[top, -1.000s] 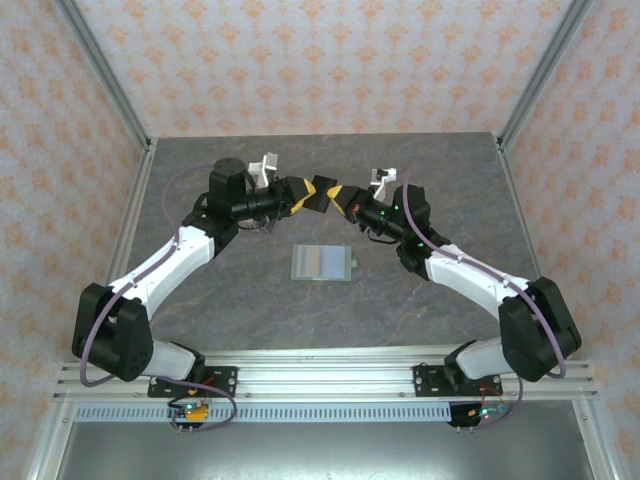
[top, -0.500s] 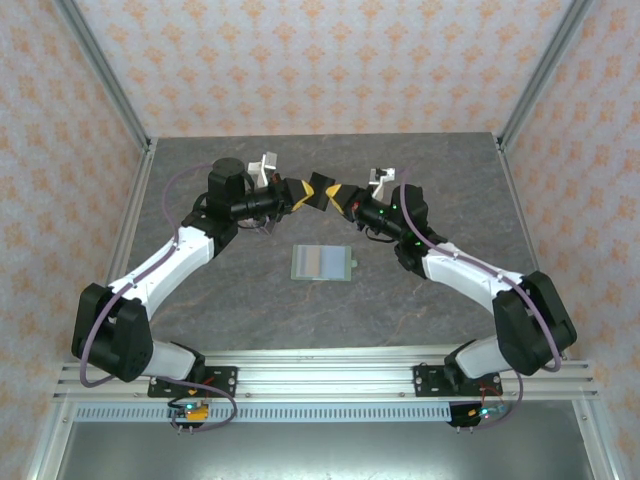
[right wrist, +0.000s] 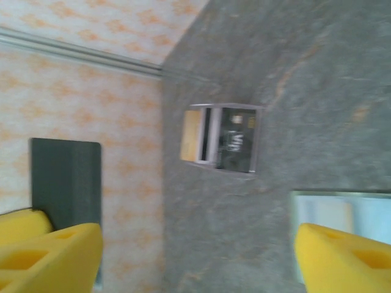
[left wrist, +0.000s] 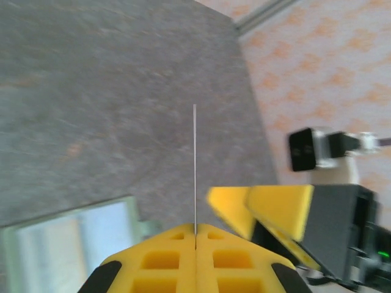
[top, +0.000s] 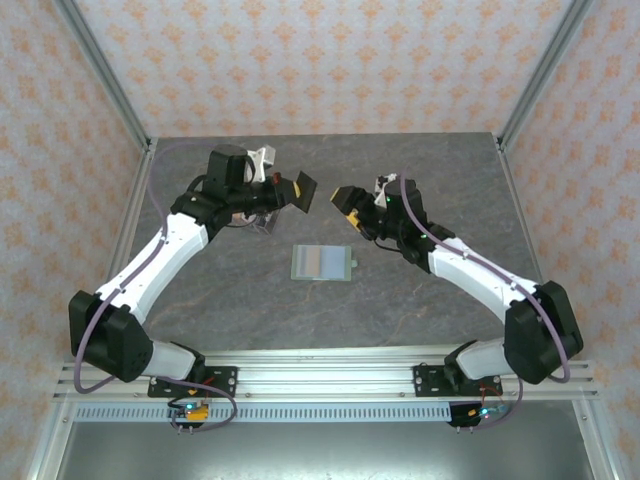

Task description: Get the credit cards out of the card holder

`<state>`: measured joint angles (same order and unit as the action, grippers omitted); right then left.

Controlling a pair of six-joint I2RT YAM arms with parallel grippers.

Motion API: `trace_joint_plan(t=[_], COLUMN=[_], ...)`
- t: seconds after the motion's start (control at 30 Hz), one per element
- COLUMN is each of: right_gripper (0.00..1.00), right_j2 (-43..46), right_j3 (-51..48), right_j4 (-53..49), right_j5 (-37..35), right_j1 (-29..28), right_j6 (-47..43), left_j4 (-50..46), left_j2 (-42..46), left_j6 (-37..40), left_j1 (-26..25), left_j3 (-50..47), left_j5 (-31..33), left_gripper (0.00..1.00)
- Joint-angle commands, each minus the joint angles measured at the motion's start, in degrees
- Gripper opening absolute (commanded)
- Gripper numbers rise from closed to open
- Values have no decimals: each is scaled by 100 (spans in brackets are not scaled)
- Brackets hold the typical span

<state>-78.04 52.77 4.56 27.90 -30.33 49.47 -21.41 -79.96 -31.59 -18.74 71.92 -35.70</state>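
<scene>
At left gripper [left wrist: 195,234], card [left wrist: 195,155] edge-on, card holder [left wrist: 68,241] cropped

- Table [top: 430,290]: grey stone-look top, mottled and faintly veined, matt.
- Card holder [top: 322,263]: smooth pale grey-green sheet with a soft sheen on the inner panels; whether leather or plastic cannot be told.
- Dark card [top: 303,188]: thin, stiff, with an even matt face; seen edge-on in the left wrist view it is a hairline.
- Fanned cards [right wrist: 221,138]: smooth plastic-looking faces, the dark one with glossy print.
- Left gripper [left wrist: 195,235] and right gripper [right wrist: 197,238]: yellow fingers in matt moulded plastic with recessed pockets.
- Arm shells [top: 165,255]: glossy white plastic, with matt black joints.
- Rail [top: 330,372] along the table's near edge: bare brushed aluminium.
- Walls [top: 320,60]: matt, with a printed-paper look.
</scene>
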Motion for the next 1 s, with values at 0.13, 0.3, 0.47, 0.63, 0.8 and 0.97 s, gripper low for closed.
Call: trace_joint_plan(t=[0.13, 0.3, 0.47, 0.63, 0.8, 0.97], right_gripper=[99, 99, 99, 99, 99, 99], right_j2=[358, 352, 209, 169, 166, 79], right_j3=[200, 130, 183, 217, 215, 208], right_j4=[-1679, -1913, -2021, -1987, -1853, -1853], right_j5=[-976, -972, -910, -896, -830, -806], right_j1=[-8, -5, 0, -4, -1, -5], right_j6=[-1130, -1305, -1317, -1292, -1224, -1113], left_j4=[-1225, -967, -737, -335, 84, 282], left_j2=[80, -171, -609, -959, -1256, -1625], left_j6=[1913, 2458, 3119, 3131, 3217, 3228], left_j1=[96, 535, 678, 687, 683, 691], left_j3=[253, 172, 123, -67, -172, -134], left_j5=[2165, 2069, 2158, 2186, 2301, 2428], left_gripper=[0, 0, 0, 0, 0, 0])
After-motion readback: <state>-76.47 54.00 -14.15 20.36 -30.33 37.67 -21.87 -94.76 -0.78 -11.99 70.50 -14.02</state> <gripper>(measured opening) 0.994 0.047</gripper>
